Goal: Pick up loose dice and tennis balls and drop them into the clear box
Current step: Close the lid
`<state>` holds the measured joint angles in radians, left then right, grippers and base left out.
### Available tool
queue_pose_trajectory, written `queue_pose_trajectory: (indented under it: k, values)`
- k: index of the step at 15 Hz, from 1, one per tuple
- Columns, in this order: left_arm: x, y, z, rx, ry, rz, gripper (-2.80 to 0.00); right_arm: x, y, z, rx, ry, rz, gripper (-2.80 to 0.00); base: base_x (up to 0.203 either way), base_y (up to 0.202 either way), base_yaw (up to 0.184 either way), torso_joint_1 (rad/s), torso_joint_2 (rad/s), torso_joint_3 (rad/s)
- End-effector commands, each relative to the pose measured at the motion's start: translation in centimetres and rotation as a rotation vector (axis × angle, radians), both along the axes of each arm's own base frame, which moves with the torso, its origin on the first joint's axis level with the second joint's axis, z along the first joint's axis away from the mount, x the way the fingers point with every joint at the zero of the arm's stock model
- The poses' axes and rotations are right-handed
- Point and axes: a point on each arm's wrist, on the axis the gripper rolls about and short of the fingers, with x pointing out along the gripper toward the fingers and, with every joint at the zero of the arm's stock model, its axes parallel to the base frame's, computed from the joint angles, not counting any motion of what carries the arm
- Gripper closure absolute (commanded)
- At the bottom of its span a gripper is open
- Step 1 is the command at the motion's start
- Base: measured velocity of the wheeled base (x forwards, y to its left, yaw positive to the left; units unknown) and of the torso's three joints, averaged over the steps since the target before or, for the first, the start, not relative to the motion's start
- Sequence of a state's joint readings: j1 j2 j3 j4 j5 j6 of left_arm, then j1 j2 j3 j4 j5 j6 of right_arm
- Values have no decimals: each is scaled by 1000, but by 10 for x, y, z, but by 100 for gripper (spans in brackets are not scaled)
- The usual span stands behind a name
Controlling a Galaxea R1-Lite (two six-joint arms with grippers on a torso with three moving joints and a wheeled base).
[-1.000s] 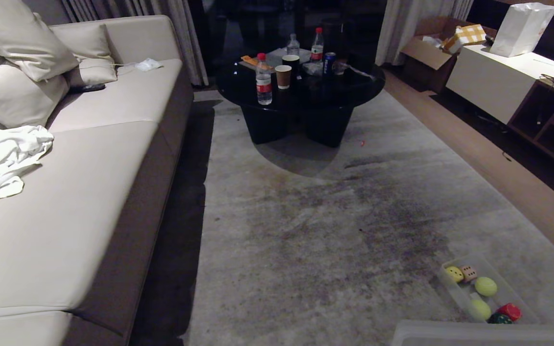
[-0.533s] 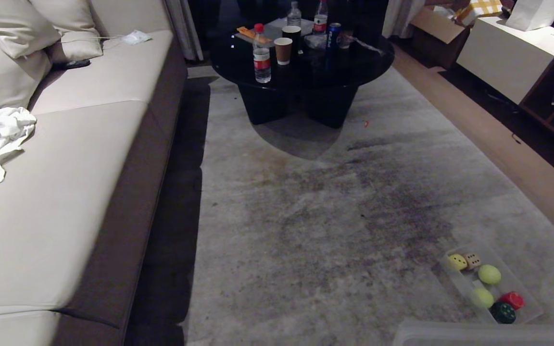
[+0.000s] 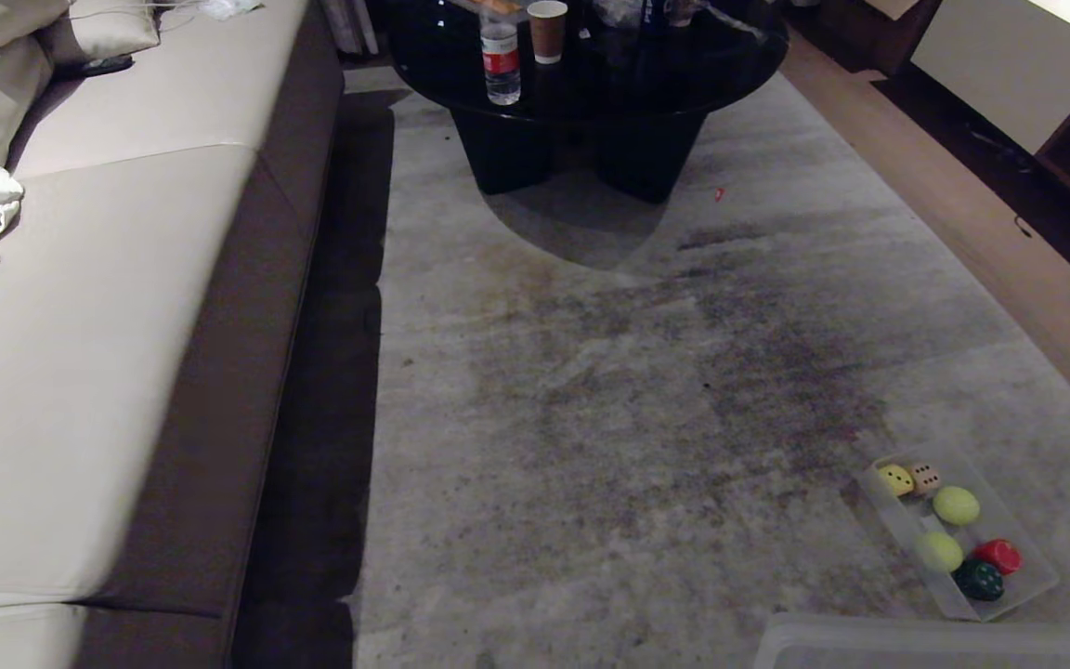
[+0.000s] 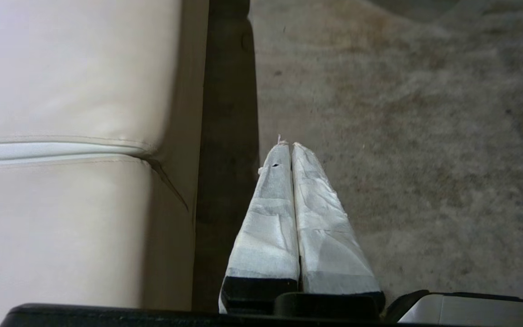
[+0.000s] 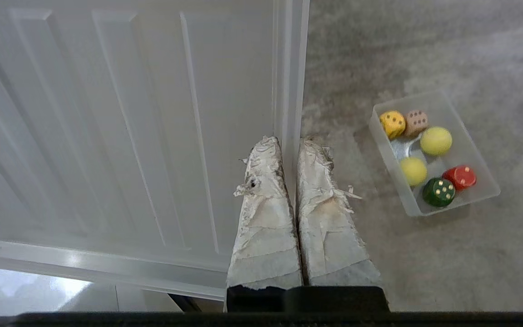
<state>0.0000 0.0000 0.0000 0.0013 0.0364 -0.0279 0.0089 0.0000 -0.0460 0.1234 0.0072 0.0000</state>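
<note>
- Both grippers are pressed shut on nothing: left gripper [image 4: 291, 147] by the sofa [image 4: 61, 113], right gripper [image 5: 294, 143] over the ribbed lid [image 5: 130, 113]
- The dice [image 3: 895, 479] and tennis balls [image 3: 956, 505] are seen lying inside the clear box [image 3: 1027, 590]
- The head view has been tilted downward since a second ago; nothing loose is left on the rug [image 3: 637, 418], so the task is judged done

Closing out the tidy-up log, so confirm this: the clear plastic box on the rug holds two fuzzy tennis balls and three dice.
Wrong on the dice: the clear plastic box holds four, yellow, cream-beige, red and dark green, as the right wrist view shows. The two fuzzy tennis balls are right.
</note>
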Motion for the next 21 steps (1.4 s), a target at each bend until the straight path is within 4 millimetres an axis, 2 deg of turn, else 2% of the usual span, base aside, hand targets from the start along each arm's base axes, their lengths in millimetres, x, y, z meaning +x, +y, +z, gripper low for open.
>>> queue_pose_trajectory:
  k: [1,21]
  values:
    - [0,0,0,-1,3,0,0,0,0,0,0,2,1,0,0,0,0,2,-6,-188]
    - [0,0,0,0,3,0,0,0,0,0,0,1,1,0,0,0,0,2,3,-196]
